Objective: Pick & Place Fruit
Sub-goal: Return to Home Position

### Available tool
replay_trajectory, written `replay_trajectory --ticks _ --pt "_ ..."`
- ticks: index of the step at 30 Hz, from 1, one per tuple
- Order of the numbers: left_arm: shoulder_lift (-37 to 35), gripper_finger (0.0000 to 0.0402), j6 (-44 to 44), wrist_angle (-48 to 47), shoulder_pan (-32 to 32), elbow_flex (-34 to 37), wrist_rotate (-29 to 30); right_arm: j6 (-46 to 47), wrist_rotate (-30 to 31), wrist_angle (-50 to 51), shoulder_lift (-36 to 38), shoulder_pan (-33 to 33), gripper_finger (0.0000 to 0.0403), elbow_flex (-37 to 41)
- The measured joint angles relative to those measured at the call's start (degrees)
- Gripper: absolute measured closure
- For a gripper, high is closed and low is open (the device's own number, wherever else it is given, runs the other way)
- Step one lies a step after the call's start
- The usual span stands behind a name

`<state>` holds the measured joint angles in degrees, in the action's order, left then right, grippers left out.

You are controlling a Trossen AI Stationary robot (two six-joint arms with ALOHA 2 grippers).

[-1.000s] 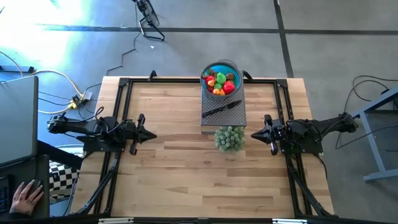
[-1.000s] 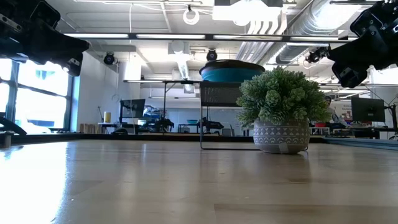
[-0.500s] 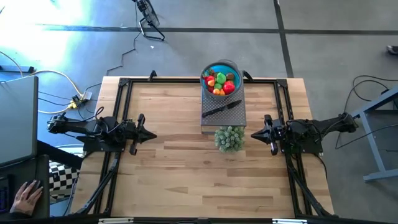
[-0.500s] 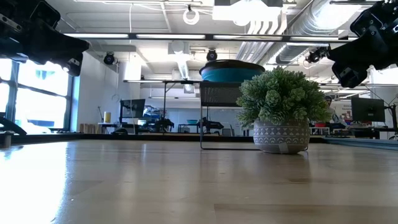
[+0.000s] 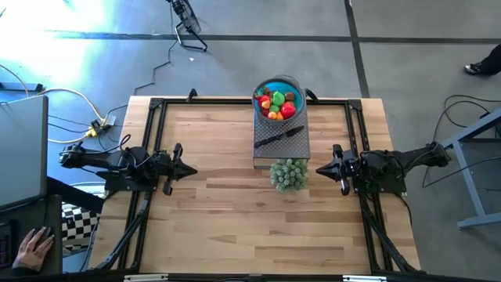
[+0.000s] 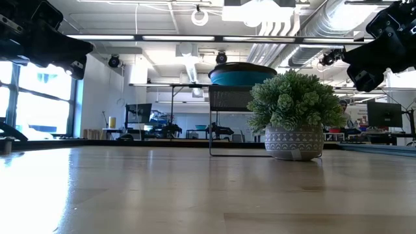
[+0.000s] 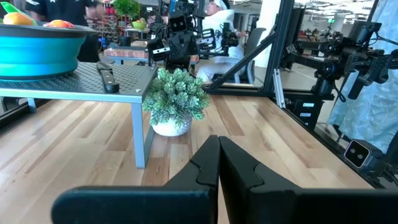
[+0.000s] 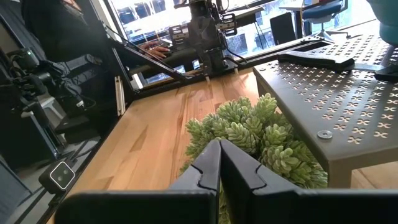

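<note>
Several small toy fruits [image 5: 277, 104], red, orange, yellow and green, lie heaped in a blue bowl [image 5: 294, 85] that stands on a grey perforated stand [image 5: 290, 145] at the table's far middle. In the left wrist view the fruit [image 7: 37, 22] tops the bowl's rim [image 7: 37, 50]. My left gripper [image 5: 192, 170] hovers shut over the table's left side, pointing right. My right gripper [image 5: 318, 170] hovers shut over the right side, pointing left at a potted plant [image 5: 289, 174]. In each wrist view the gripper, left [image 7: 218, 155] and right [image 8: 219, 155], has its fingers closed together with nothing between them.
A black-handled knife [image 5: 278, 138] lies on the stand in front of the bowl. The pale green potted plant [image 6: 294, 114] stands on the table just near the stand. Bare wood stretches across the near half of the table [image 5: 235, 227]. A person's hand [image 5: 33, 247] rests at the left, off the table.
</note>
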<state>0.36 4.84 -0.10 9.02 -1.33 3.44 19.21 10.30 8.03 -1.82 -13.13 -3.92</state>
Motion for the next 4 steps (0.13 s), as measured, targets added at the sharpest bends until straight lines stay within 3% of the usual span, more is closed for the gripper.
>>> replay_trajectory --ticks 4 --pt "0.0 0.0401 -0.02 0.02 0.01 -0.01 0.0 0.0 0.01 0.0 0.0 0.0 0.04 0.0"
